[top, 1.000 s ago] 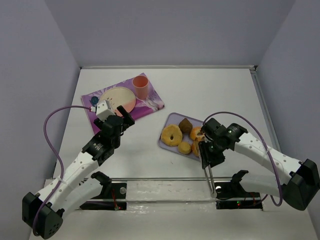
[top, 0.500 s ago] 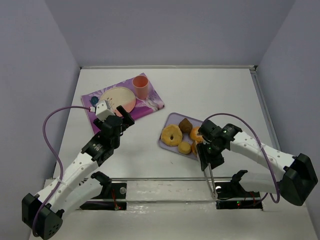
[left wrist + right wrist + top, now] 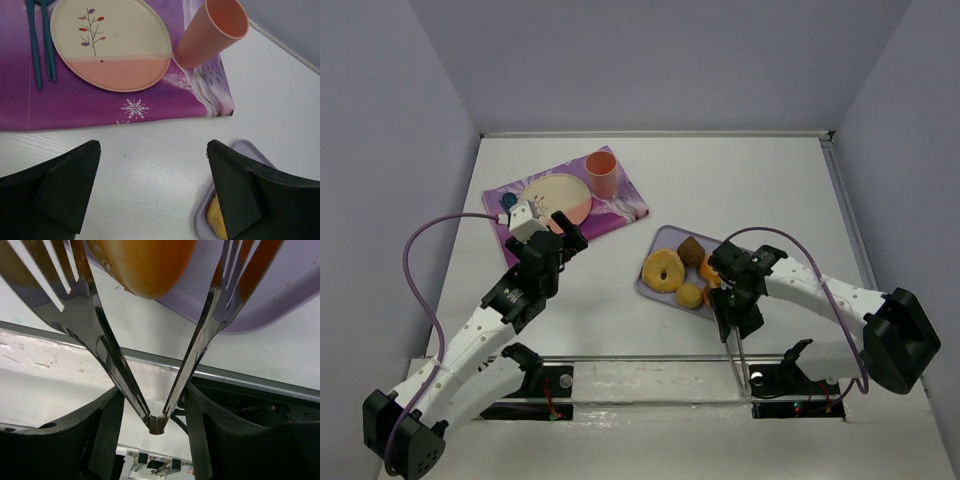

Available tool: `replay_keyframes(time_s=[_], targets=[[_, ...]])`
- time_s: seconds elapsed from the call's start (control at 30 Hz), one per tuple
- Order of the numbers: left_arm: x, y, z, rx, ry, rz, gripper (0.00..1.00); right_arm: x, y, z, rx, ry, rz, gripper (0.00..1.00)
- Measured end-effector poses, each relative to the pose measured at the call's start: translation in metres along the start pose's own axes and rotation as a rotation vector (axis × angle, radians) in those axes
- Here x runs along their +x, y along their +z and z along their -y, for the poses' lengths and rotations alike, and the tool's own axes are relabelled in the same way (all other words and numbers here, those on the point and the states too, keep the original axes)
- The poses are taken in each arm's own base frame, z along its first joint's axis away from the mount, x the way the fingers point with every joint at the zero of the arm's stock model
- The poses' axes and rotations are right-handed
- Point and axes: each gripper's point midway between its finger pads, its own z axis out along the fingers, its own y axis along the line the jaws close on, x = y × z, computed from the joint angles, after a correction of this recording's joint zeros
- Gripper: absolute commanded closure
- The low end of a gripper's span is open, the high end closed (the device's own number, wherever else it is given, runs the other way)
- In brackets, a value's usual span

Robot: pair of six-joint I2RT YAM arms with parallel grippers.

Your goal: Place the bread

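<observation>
We see the right jaws clamped on the tongs (image 3: 117, 367), whose spread tips flank the bread (image 3: 145, 265) at the tray's (image 3: 280, 295) near edge; the left jaws gape wide.

White tabletop (image 3: 740, 180), seen from above: purple snowflake-print cloth placemat (image 3: 625, 205) lies far left; lavender rectangular plastic tray (image 3: 667, 238) sits nearer, right of centre. Both flat on tbl, close together.
</observation>
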Motion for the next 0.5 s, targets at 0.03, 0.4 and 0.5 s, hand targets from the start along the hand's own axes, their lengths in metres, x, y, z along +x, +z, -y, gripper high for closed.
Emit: replay_keyframes(time_s=[0.03, 0.4, 0.5], targets=[[-0.001, 0.000, 0.000, 0.002, -0.002, 0.002, 0.01, -0.001, 0.002, 0.000, 0.001, -0.003, -0.003, 0.44], [-0.003, -0.002, 0.001, 0.009, -0.009, 0.009, 0.01, -0.007, 0.013, -0.009, -0.034, -0.037, -0.032, 0.39], [-0.003, -0.002, 0.001, 0.009, -0.009, 0.009, 0.01, -0.008, 0.015, -0.009, -0.029, -0.038, -0.039, 0.33]])
